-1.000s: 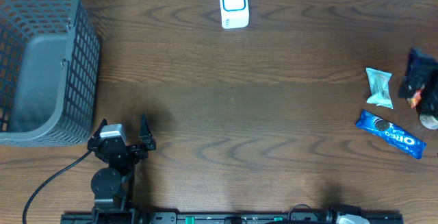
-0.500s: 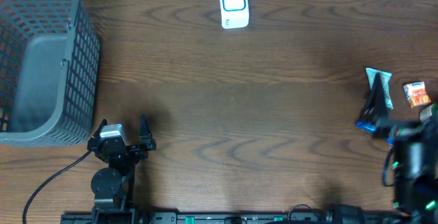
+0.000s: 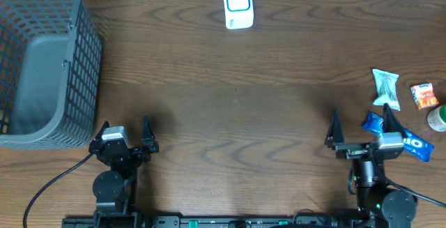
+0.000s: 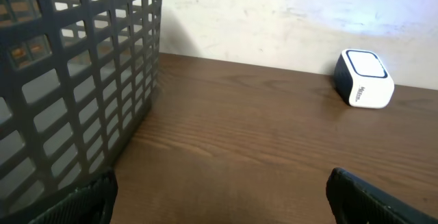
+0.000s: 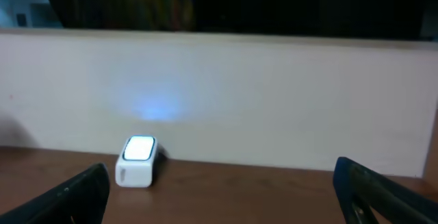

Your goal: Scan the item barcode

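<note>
While upright beside left gripper, grey basket

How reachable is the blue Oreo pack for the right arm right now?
Probably yes. The right gripper stands open and empty high above the Oreo pack, which it partly overlaps in the overhead view. Nothing lies between them, though the pale wrapped snack sits close behind the pack.

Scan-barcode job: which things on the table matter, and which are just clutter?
Job:
- white scanner
- candidates to scan: Oreo pack, pale green packet, orange packet; cannot tell which is meant

Lying about:
- grey basket, no clear part in scanning
- round object, cut off at the right edge, unidentifiable
</note>
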You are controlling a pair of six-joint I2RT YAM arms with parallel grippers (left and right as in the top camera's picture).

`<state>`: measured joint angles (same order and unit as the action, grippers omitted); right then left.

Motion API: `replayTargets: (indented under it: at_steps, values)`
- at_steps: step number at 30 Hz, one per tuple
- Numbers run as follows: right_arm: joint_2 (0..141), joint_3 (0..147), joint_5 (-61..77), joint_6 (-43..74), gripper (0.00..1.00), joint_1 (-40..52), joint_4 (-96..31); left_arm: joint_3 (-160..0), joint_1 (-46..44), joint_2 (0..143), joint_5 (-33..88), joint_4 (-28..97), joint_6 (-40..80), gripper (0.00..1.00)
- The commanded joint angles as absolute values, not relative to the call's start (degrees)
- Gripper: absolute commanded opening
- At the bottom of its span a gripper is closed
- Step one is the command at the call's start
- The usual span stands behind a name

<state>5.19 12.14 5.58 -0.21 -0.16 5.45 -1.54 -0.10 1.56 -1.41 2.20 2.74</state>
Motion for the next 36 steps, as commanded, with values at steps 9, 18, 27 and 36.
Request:
replayTargets:
  at_steps: [9, 18, 27, 36]
  values:
    - [0.27, 2.07, 1.76, 0.19, 0.99, 0.27, -0.89, -0.25, 0.1, 1.3, -1.69, 4.05, 2.2, 0.98]
    - [0.3, 2.02, 1.39, 0.16, 0.99, 0.8, -7.94, -0.25, 0.1, 1.3, -1.69, 4.05, 2.2, 0.98]
    - [0.32, 2.02, 1.41, 0.16, 0.99, 0.8, -7.94, -0.25, 0.1, 1.3, -1.69, 4.05, 2.2, 0.98]
    - [0.32, 2.02, 1.41, 0.16, 0.99, 0.8, -7.94, -0.25, 0.1, 1.3, -1.69, 4.05, 2.2, 0.98]
